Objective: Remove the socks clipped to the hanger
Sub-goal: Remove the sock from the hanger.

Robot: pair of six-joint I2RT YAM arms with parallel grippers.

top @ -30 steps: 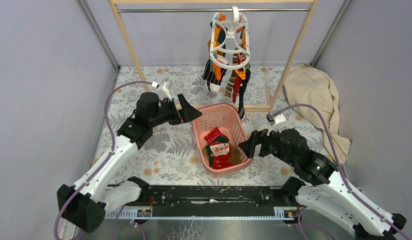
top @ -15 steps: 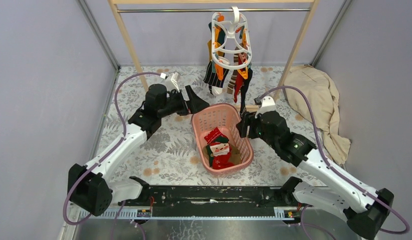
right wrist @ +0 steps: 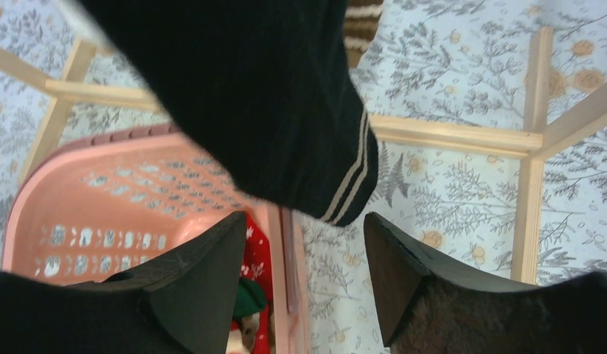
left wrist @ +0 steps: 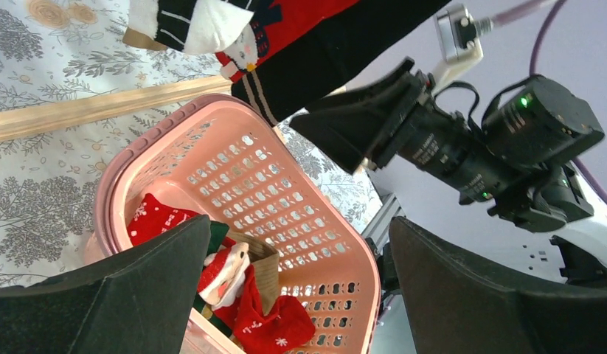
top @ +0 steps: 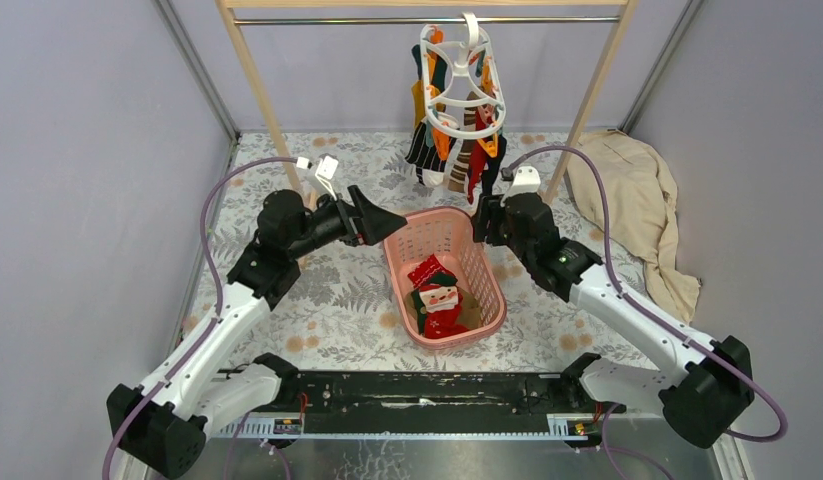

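Note:
The white oval hanger [top: 461, 80] hangs by its hook from the rack's bar, with orange and teal clips holding several socks [top: 457, 160]: black, striped, red. My right gripper [top: 484, 222] is open just below the hanging black sock [right wrist: 263, 103], whose striped cuff sits above its fingertips [right wrist: 212, 258]. My left gripper [top: 387, 222] is open and empty at the basket's far-left rim. The left wrist view shows the hanging red and black socks [left wrist: 300, 44] and the right gripper [left wrist: 374, 118] beneath them.
A pink basket [top: 487, 270] holds red and green Christmas socks [top: 439, 297] and an olive one [left wrist: 262, 258]. The tall wooden rack [top: 252, 75] stands at the back with its base bar [right wrist: 448, 133] on the floral table. A beige garment [top: 632, 200] lies at right.
My right gripper has moved back from the basket's right side to under the hanging black sock. My left gripper swung toward the hanger, then came back to the basket's left rim.

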